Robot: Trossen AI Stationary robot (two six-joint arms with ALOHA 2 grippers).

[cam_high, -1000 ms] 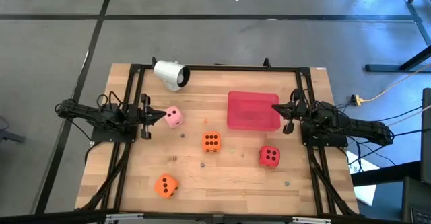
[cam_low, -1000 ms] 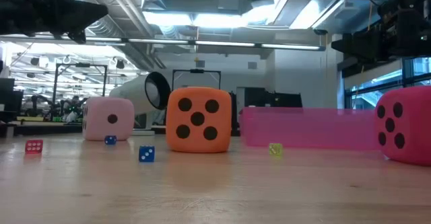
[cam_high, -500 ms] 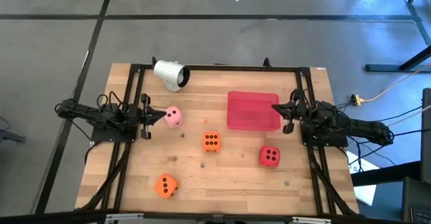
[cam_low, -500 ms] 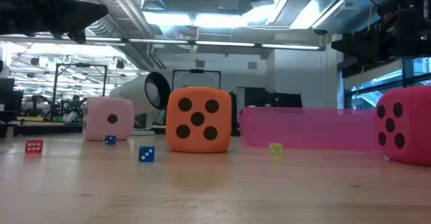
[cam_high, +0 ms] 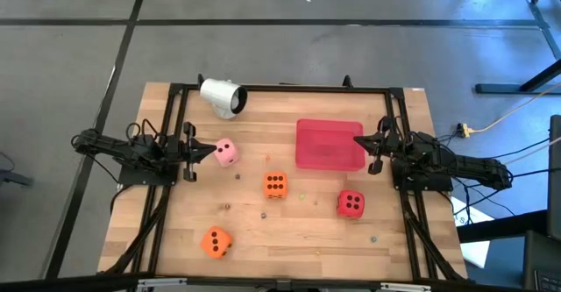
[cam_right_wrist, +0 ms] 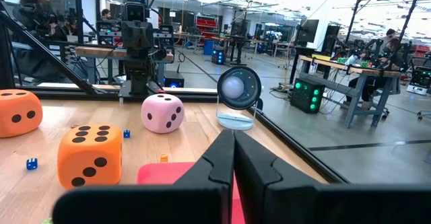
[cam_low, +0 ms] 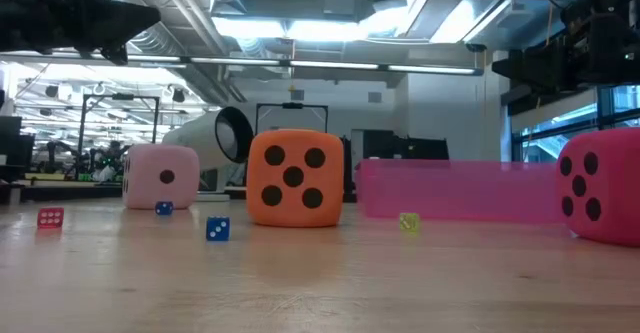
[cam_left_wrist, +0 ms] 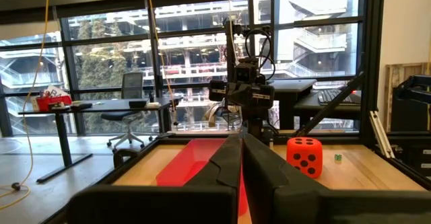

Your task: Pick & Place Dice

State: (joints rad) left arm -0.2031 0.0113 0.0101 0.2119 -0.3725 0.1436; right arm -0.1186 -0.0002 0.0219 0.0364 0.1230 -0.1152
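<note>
The four soft foam dice are all lying loose on the pale wooden table [cam_high: 289,231], none held: the pale pink cube with black pips [cam_high: 226,152] is sitting just ahead of the left gripper [cam_high: 210,150], almost at its fingertips, while the red cube [cam_high: 351,203] is lying near the right gripper [cam_high: 358,141], off to one side of it and back toward that arm's base. One orange cube [cam_high: 275,184] is resting between the two arms, somewhat nearer the left gripper, and the second orange cube [cam_high: 216,241] is lying well away from both, on the left arm's side. Being cubes, they are offering no long axis to line up with. Both grippers are hovering clenched on nothing, fingers pressed together. The left arm looks best placed to start, on the pink cube. The flat translucent red plastic tray [cam_high: 329,143], just ahead of the right gripper, is holding nothing, and the white cylindrical lamp is standing on its base beyond the left gripper.
</note>
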